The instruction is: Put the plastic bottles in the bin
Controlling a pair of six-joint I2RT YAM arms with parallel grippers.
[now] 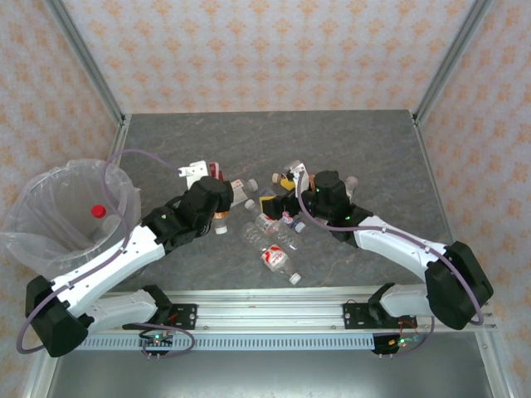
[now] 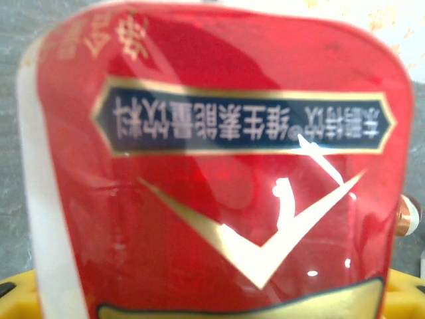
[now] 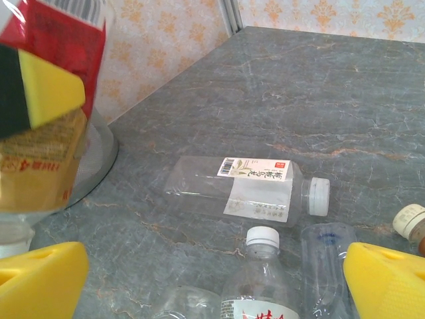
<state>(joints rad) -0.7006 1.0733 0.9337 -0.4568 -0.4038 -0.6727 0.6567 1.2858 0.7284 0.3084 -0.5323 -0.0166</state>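
A plastic bottle with a red label and a gold tick [image 2: 219,166] sits close up between my left gripper's [image 2: 212,302] yellow fingers [image 2: 406,296], and the gripper is shut on it. From above, that left gripper [image 1: 207,177] is left of the bottle pile, well right of the bin [image 1: 50,199]. The bin is a round clear container with a bag liner, and a red-capped bottle [image 1: 98,211] lies inside. My right gripper [image 3: 216,286] stands open above loose bottles: a clear one lying flat [image 3: 246,189], a white-capped one [image 3: 263,279] and another clear one [image 3: 325,262].
More bottles lie mid-table: a clear red-white one [image 1: 278,259] nearest the arms, a brown cream-capped one [image 1: 222,220] by the right gripper, and a clear one [image 1: 353,183] right of my right gripper [image 1: 297,184]. A red-yellow labelled bottle [image 3: 46,100] looms at left. Frame posts stand at the back corners.
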